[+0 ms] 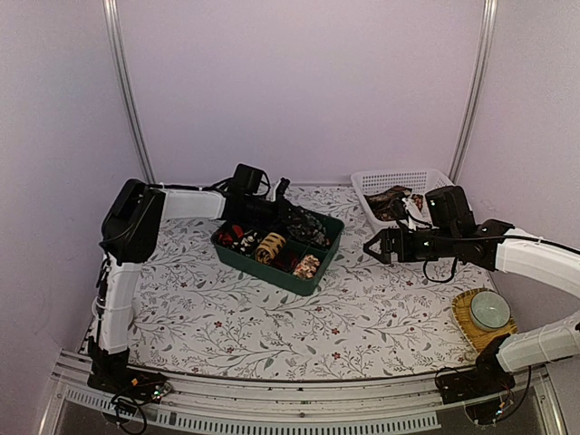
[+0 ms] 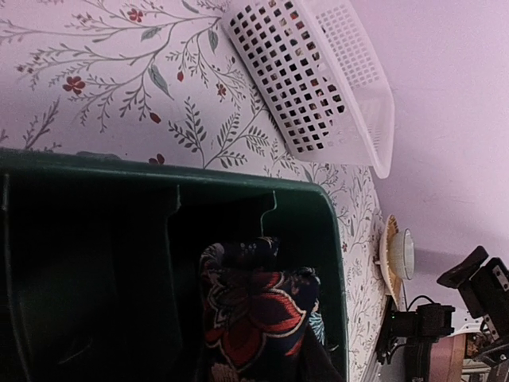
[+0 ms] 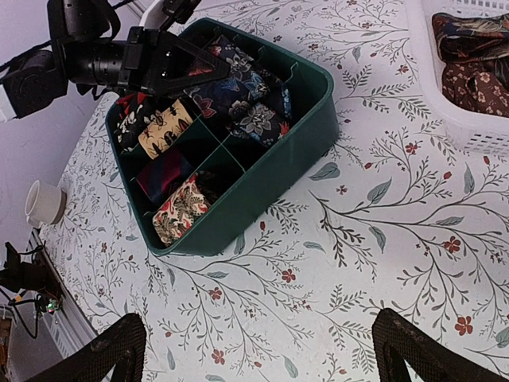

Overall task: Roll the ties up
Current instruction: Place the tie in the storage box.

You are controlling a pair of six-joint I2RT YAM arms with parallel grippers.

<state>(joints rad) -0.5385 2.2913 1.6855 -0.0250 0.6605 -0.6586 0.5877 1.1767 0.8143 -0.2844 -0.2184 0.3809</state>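
A dark green tray (image 1: 313, 272) in the middle of the table holds several rolled ties, among them a tan one (image 1: 270, 246) and a cream-and-red one (image 3: 179, 211). My left gripper (image 1: 304, 227) reaches into the tray's far right corner. It is shut on a dark rolled tie with red flowers (image 2: 254, 314), which hangs over the compartments at about rim height. My right gripper (image 3: 262, 358) hangs open over bare tablecloth right of the tray, with nothing between its fingertips (image 3: 119, 350). Unrolled brown and dark ties (image 1: 391, 201) lie in the white basket (image 1: 399, 178).
A pale cup on a woven coaster (image 1: 489, 310) stands at the near right, beside the right arm's base. The basket (image 3: 453, 119) sits against the back wall, right of the tray (image 3: 270, 167). Lilac walls close off the table's sides and back.
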